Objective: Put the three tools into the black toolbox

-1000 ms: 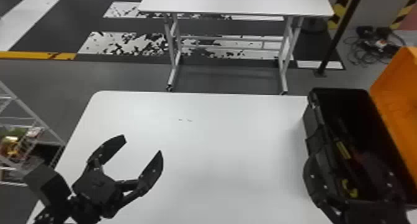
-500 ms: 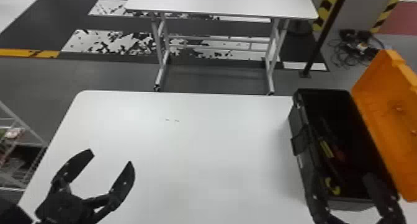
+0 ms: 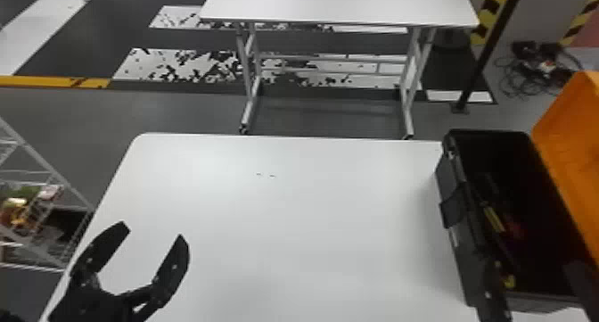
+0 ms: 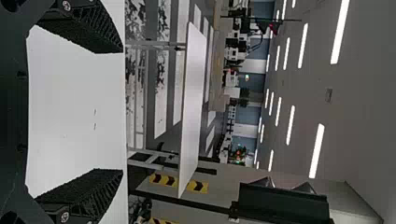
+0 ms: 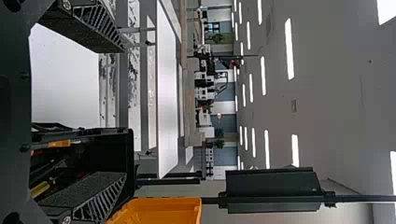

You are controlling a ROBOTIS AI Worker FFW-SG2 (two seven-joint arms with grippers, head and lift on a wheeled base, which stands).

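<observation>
blk tapered fingers (image 3: pixel 174 267), ribbed sides (image 5: pixel 100 200), rnd silvery screws (image 4: pixel 65 216)

One white table (image 3: pixel 312 236), rounded corner; a second white table (image 3: pixel 338 4), metal-legged, beyond it. One wire rack (image 3: pixel 44 162), left, holding assorted items. One dark pole (image 3: pixel 489 53); tangled cables (image 3: pixel 537 73) on the floor nearby. Worn white floor markings (image 3: pixel 147 67). Strip lights (image 4: pixel 317 150) overhead.

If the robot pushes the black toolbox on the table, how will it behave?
The black toolbox probably keeps its shape, since its walls look rigid. The orange lid stands open, so it might swing. The tools inside seem loose, so they may slide.
</observation>
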